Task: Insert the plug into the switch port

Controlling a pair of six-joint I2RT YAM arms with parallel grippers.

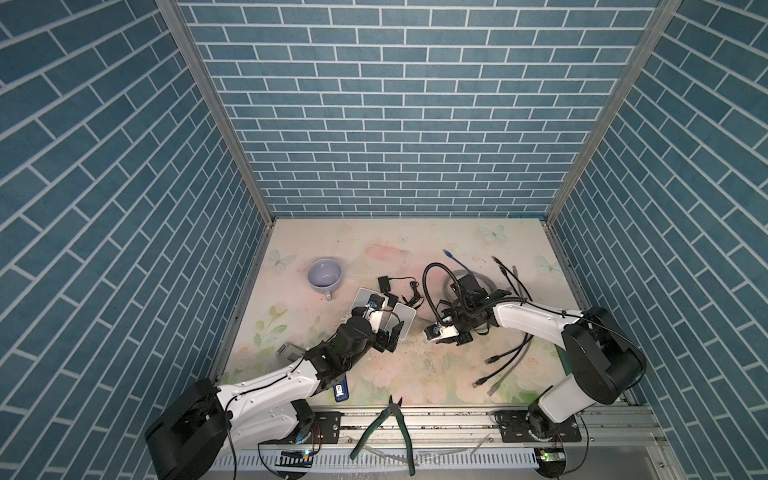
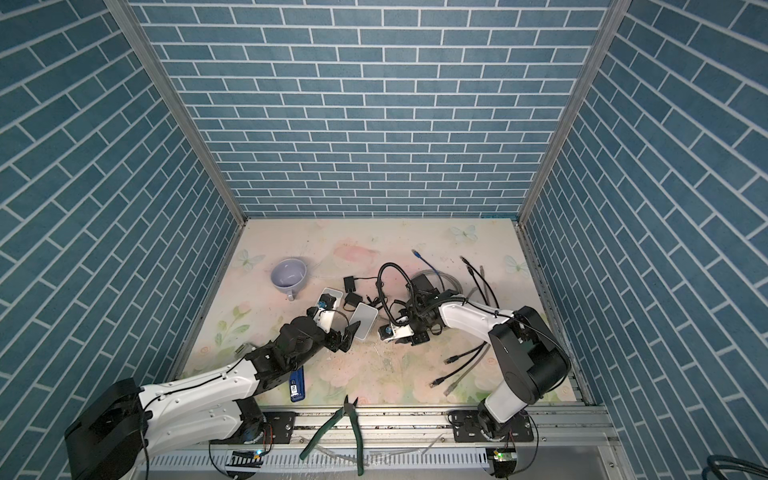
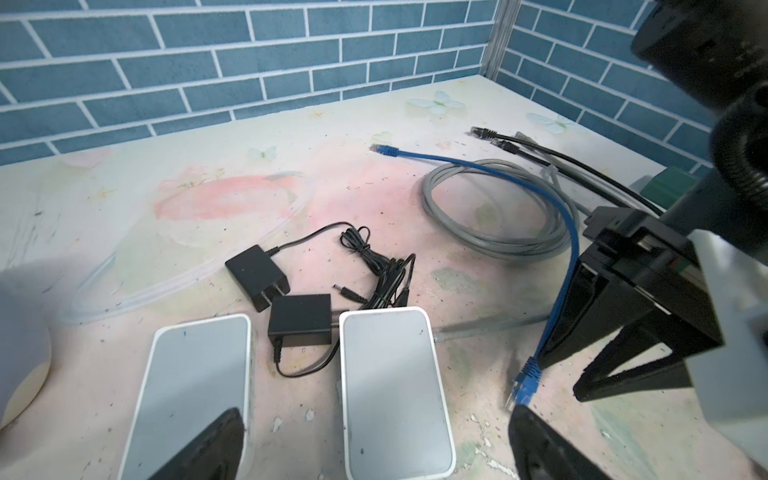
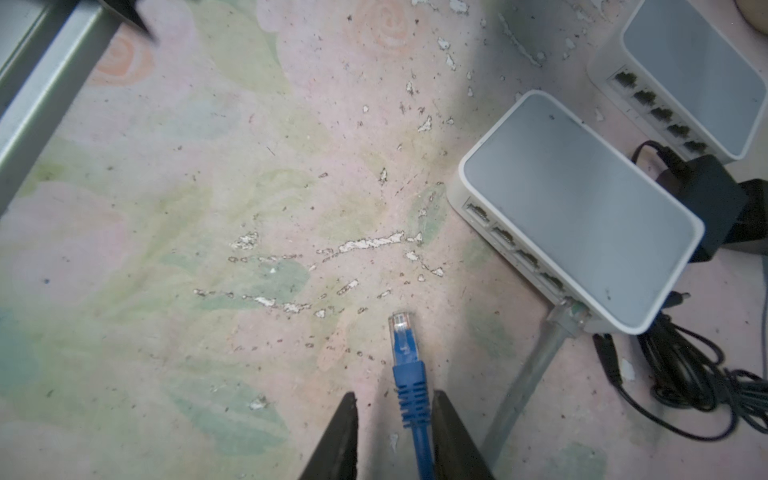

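Right wrist view: the blue plug (image 4: 405, 345) sits between the narrowed jaws of the right gripper (image 4: 395, 395); whether it is clamped, I cannot tell.

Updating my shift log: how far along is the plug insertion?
Done: a grey cable is already plugged into one switch. In hand: the blue plug sits within the right end effector, short of the ports. Left: aligning and inserting it; four ports look free.

switch (image 4: 577, 212): white, grey top, lying flat | plug (image 4: 402, 332): blue, clear-tipped, apart from switch
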